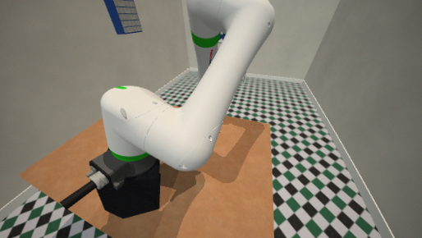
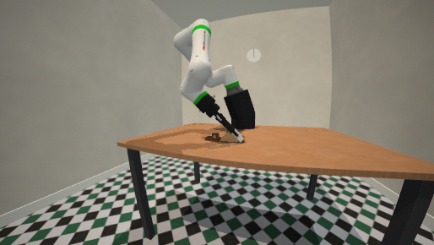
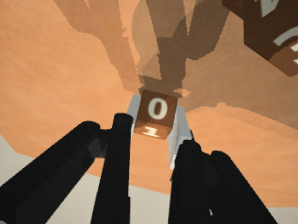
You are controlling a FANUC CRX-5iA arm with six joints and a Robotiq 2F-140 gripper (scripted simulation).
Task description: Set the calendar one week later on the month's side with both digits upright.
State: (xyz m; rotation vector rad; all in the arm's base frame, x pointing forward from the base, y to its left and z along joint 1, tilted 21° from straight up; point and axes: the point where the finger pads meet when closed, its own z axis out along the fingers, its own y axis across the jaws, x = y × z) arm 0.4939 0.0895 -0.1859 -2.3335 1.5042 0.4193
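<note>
In the wrist view my gripper (image 3: 154, 113) is shut on a small brown cube (image 3: 156, 113) whose facing side shows a white 0. At the top right of that view is the dark brown calendar (image 3: 266, 12), with a white 4 on a cube face; most of it is cut off by the frame edge. In the exterior view the gripper (image 2: 239, 138) is low over the wooden table (image 2: 270, 148), with its tip close to the top, just right of the small brown calendar (image 2: 215, 139). In the top view the arm hides the gripper and the calendar.
The robot's black base (image 2: 241, 110) stands on the table behind the calendar. The table's near edge shows in the wrist view at the lower left. A checkered floor (image 2: 211, 211) lies below.
</note>
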